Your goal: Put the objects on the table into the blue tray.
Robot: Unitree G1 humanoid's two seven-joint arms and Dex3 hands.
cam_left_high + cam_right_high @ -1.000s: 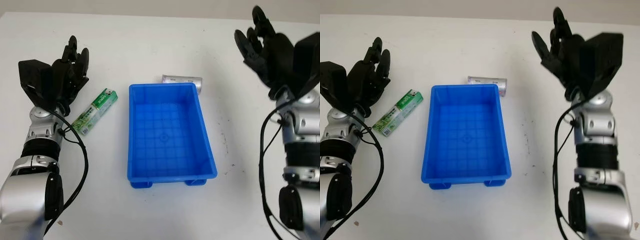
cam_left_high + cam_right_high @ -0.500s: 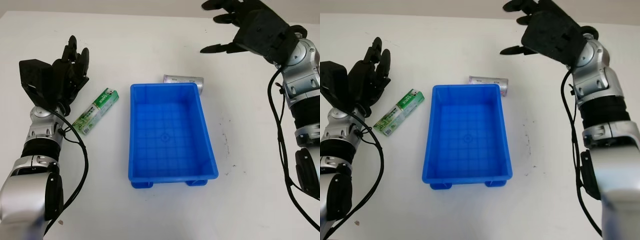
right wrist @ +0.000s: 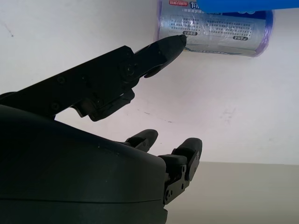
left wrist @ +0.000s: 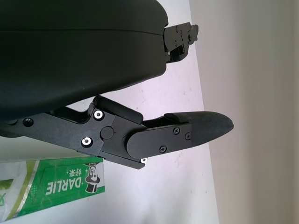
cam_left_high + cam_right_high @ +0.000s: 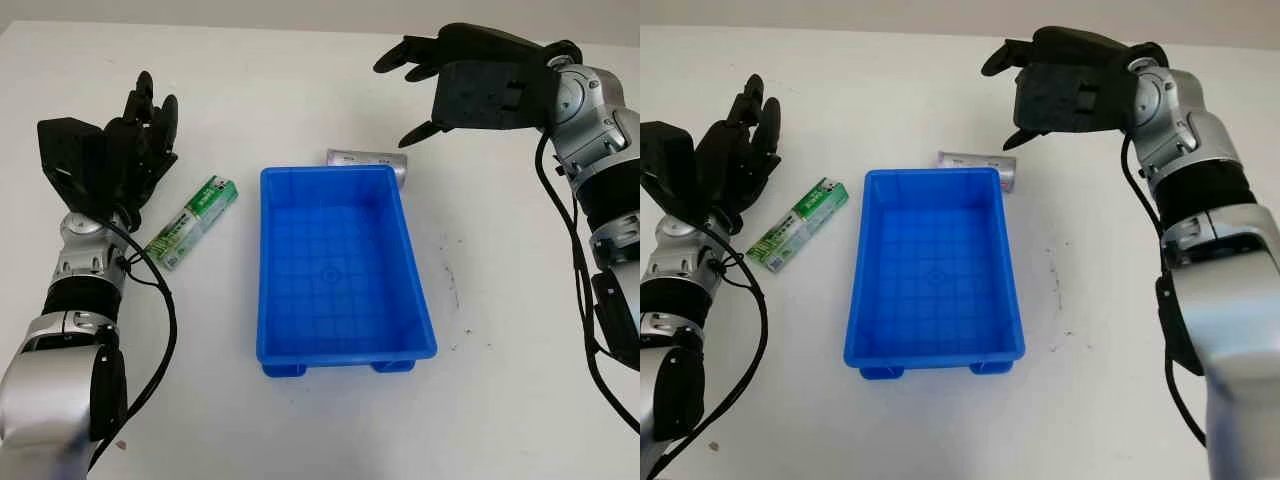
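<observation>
Hovering open above the silver can (image 5: 366, 162): right hand (image 5: 470, 85).

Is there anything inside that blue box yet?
Empty. The blue tray shows only its bare gridded floor; the green box and silver can lie outside on the table.

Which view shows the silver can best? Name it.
The right wrist view: the silver can lies on its side with its label facing the camera, though the blue tray clips it. In both eye views the tray's far wall hides part of it.
</observation>
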